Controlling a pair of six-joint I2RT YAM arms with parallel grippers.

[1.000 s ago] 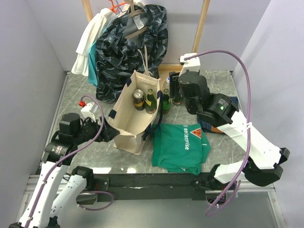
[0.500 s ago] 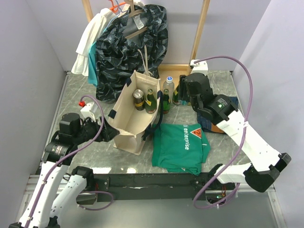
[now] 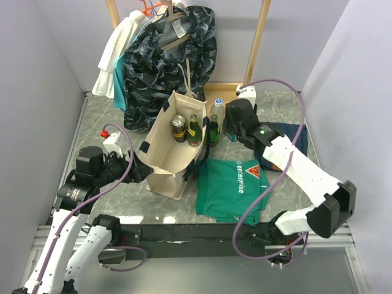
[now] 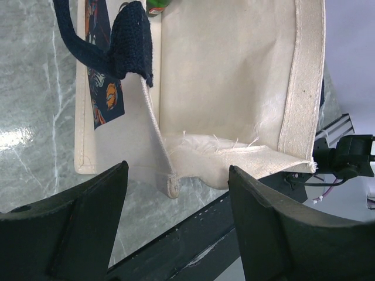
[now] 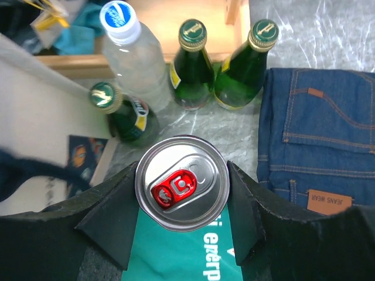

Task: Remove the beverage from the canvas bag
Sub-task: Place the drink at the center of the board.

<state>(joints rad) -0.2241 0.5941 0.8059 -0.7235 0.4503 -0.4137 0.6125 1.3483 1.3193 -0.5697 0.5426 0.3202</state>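
Observation:
The cream canvas bag [image 3: 166, 147] with navy straps stands open at the table's middle. A can [image 3: 178, 127] and a green bottle [image 3: 194, 128] stand inside it. My right gripper [image 3: 230, 124] is to the right of the bag, shut on a silver can with a red tab [image 5: 181, 183], held upright over the green shirt's edge. My left gripper [image 3: 138, 169] is open at the bag's lower left. In the left wrist view the bag [image 4: 234, 76] fills the frame, and a corner of its top rim lies between the open fingers [image 4: 76, 222], untouched.
A clear plastic bottle [image 5: 133, 55] and three green bottles [image 5: 192, 65] stand on the table right of the bag. Folded jeans [image 5: 319, 134] lie to the right and a green T-shirt [image 3: 233, 188] in front. Clothes hang on a rack [image 3: 174, 49] behind.
My right arm has folded in, and its wrist swung right and then back left beside the bottles. My left arm and the bag have not moved.

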